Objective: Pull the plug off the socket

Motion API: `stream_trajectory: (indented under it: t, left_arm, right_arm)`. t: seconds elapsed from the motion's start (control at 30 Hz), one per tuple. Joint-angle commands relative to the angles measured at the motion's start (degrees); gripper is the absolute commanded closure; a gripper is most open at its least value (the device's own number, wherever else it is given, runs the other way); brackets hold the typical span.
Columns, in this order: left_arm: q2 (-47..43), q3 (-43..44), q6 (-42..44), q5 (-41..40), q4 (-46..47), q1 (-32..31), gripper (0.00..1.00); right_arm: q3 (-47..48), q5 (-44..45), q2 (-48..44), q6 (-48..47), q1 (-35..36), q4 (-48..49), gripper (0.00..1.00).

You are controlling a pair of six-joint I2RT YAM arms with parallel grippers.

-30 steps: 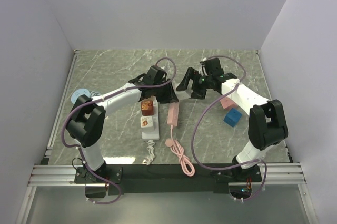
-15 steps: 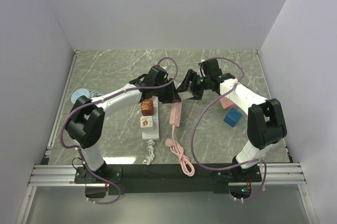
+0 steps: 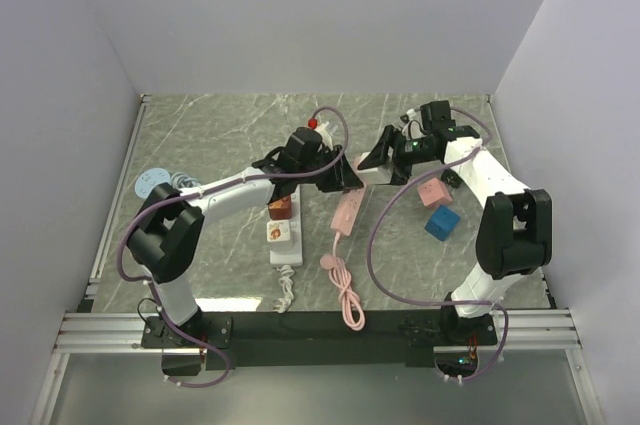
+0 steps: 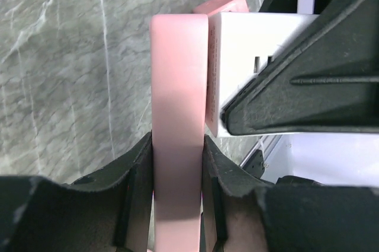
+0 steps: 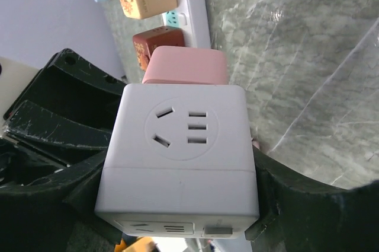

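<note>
Against pink socket [image 4: 177, 115], white plug [image 5: 183, 145] hides prongs.

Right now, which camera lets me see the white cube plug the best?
The right wrist view. The white cube plug fills the picture, its face with the socket holes turned to the camera. The left wrist view shows only one side, partly behind a black finger. In the top view it is small and partly hidden.
</note>
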Motion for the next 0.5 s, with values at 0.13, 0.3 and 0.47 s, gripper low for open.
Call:
stream_trajectory:
  t: [0.13, 0.3, 0.47]
  left_arm:
    - [2.6, 1.5, 0.9, -1.2, -12.3, 2.5, 0.99]
    - [5.1, 4.8, 1.6, -0.9, -13.5, 2.4, 0.99]
    - [5.6, 3.5, 3.1, -2.8, -14.5, 2.5, 0.99]
  right_arm:
    - [1.9, 10.3, -3.4, -0.1, -0.6, 0.2, 1.0]
    - [2.4, 12.4, -2.2, -0.7, 4.0, -4.0, 1.0]
    - [4.9, 10.1, -2.8, -3.2, -5.8, -9.4, 1.0]
